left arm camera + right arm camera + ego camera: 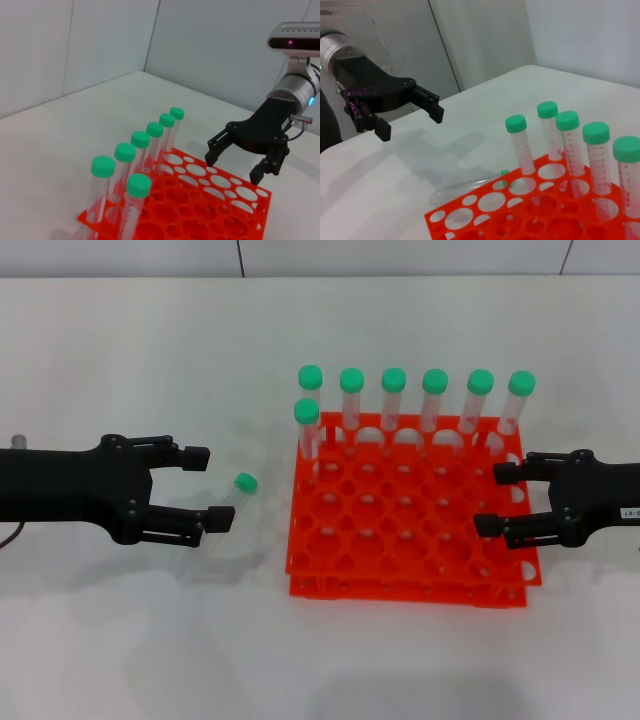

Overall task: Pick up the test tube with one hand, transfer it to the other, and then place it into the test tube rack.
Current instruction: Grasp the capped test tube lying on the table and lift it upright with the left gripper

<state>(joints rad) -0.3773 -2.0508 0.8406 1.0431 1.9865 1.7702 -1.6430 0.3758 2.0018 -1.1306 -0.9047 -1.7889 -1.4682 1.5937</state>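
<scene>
Left pincer [202, 486] gapes wide, empty; the test tube [232, 498] lies on the table [120, 630] at its 3 o'clock. Step: pickup. You must reach down to the tube next. Right pincer [498, 499] open, empty, over the rack [410, 530].

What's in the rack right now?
The rack holds seven green-capped tubes: six along its far row and one just in front at the left end. All other holes look empty. The lower tier is mostly hidden. An eighth tube lies on the table.
</scene>
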